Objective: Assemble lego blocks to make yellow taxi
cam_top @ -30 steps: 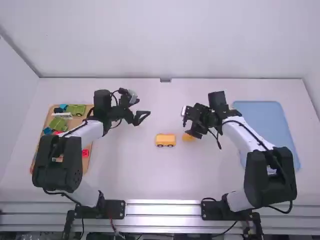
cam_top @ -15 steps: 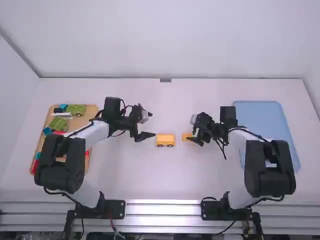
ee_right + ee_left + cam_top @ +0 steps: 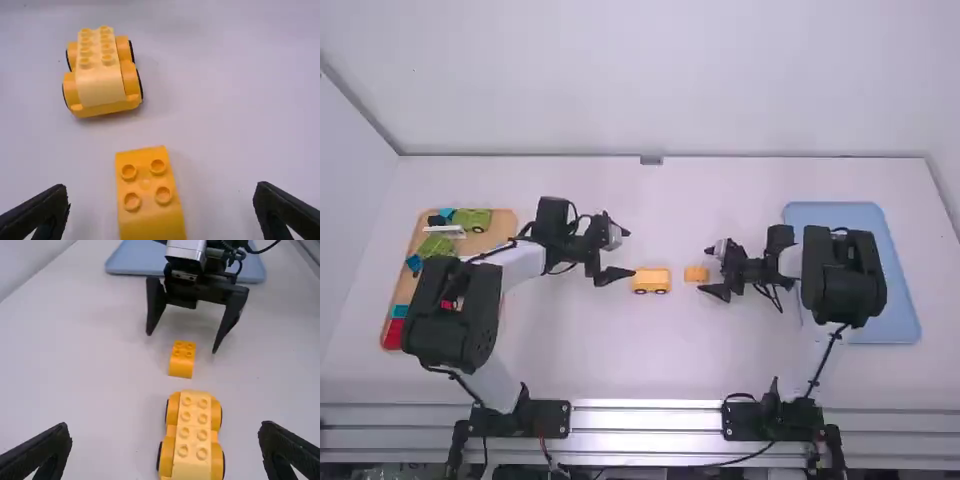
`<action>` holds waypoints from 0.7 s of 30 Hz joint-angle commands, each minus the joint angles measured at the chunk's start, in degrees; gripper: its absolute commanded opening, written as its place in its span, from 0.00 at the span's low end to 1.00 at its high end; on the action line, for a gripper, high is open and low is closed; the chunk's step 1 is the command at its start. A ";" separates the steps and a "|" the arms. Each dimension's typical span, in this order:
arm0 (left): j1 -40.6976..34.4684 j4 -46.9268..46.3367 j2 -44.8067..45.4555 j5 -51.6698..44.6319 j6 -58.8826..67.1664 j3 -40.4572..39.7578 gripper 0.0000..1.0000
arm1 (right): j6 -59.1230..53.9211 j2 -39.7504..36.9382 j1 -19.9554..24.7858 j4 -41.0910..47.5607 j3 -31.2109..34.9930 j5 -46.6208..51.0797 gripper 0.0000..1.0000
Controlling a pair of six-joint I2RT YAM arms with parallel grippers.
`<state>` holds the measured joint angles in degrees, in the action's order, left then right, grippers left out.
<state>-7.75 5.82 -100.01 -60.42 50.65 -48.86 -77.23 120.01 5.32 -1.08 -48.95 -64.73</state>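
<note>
From my station I counted two arms (image 3: 445, 320), one left gripper (image 3: 628, 252), one right gripper (image 3: 706, 270), one yellow wheeled base (image 3: 192, 440) with eight studs and four wheels (image 3: 140, 84), and one loose yellow block (image 3: 182, 360) with four studs. I also counted two trays, a blue tray (image 3: 892, 325) by the tabletop's right edge and a wooden tray (image 3: 505, 222) by its left, the latter holding two green pieces (image 3: 438, 247).

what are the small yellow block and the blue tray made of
The small yellow block looks like smooth, hard plastic with a slight sheen, judging by its moulded round studs and crisp edges. The blue tray is probably matte plastic, given its even colour, though painted metal is possible.
</note>
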 commanded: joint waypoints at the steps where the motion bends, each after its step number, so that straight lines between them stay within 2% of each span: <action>1: -1.16 0.02 -0.83 -1.60 0.20 -0.94 0.99 | -3.87 1.64 -0.11 0.20 -1.70 -2.89 0.96; 6: -2.69 1.25 -1.84 -1.57 0.15 -0.96 0.99 | -3.56 2.12 -0.61 0.07 -1.75 -1.25 0.81; 12: -3.19 1.57 -1.95 -1.55 0.13 -0.96 0.99 | -3.61 2.32 -2.82 2.03 -1.77 2.12 0.75; 21: -2.89 1.11 -1.95 -1.70 0.13 -0.96 0.99 | -3.63 2.38 -1.95 3.76 -1.66 4.17 0.68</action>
<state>-10.68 7.16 -101.21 -60.45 50.65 -48.86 -80.58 121.08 3.22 2.15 -49.91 -61.17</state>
